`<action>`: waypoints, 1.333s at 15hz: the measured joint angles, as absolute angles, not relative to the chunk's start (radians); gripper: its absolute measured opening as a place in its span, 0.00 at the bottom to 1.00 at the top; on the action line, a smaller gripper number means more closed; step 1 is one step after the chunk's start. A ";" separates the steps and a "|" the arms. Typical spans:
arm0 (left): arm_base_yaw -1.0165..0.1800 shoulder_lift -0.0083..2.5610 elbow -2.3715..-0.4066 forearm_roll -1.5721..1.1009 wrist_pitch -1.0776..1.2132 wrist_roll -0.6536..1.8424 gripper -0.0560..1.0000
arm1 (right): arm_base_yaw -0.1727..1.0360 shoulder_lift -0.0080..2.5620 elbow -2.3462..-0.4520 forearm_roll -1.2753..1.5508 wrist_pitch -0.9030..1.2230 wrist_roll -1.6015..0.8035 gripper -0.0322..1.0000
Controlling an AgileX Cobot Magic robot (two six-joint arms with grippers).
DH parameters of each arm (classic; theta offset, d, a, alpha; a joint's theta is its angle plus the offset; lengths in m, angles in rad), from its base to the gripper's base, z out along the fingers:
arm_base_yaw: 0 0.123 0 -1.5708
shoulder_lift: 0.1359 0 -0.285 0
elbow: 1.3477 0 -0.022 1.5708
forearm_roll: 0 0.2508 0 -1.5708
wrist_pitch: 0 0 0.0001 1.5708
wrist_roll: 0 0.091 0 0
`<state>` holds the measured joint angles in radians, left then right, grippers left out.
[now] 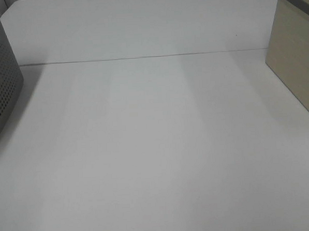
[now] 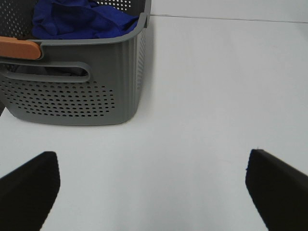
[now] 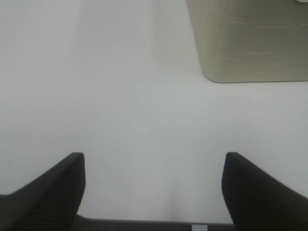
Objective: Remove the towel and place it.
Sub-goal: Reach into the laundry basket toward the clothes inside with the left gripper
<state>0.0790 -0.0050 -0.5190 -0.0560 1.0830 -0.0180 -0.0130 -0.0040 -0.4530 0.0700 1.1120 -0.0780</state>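
The towel (image 2: pixel 79 19), a crumpled royal-blue cloth, lies inside a grey perforated basket (image 2: pixel 72 96) in the left wrist view. My left gripper (image 2: pixel 151 192) is open, its black fingers wide apart over the bare white table, a short way back from the basket. My right gripper (image 3: pixel 153 192) is also open and empty, near the table's front edge, facing a beige box (image 3: pixel 250 41). Neither gripper shows in the exterior high view, where the towel is hidden.
The grey basket (image 1: pixel 0 92) stands at the table's left edge and has an orange handle piece (image 2: pixel 19 48). The beige box (image 1: pixel 294 56) stands at the right edge. A white table (image 1: pixel 156 146) runs between them, with a seam line across the back.
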 joint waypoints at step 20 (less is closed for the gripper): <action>0.079 -0.005 -0.519 -0.056 1.083 -0.018 0.99 | -0.013 -0.004 -0.453 0.070 1.112 -0.078 0.74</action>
<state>0.0790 -0.0050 -0.5190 -0.0560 1.0830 -0.0180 -0.0130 -0.0040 -0.4530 0.0700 1.1120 -0.0780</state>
